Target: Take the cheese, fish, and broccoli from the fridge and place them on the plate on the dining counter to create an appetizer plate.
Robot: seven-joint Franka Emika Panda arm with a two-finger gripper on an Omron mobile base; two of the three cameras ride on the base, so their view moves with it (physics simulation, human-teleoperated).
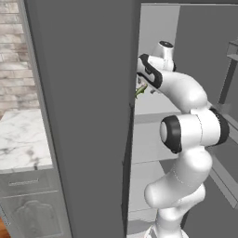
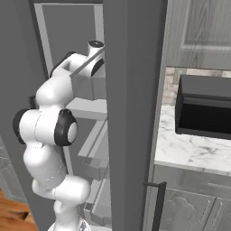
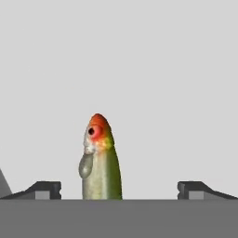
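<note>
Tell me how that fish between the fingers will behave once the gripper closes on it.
The fish looks glossy and rounded, so it may slip between the pads. Its slender, tapering body could pivot or roll if pinched off-centre. It seems small and probably light. The gripper stands open, one finger each side, not yet touching.

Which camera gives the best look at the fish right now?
The hand view: the fish stands large and unobstructed between the fingertips of the open gripper. The left base view catches a small greenish sliver at the fridge door's edge.
</note>
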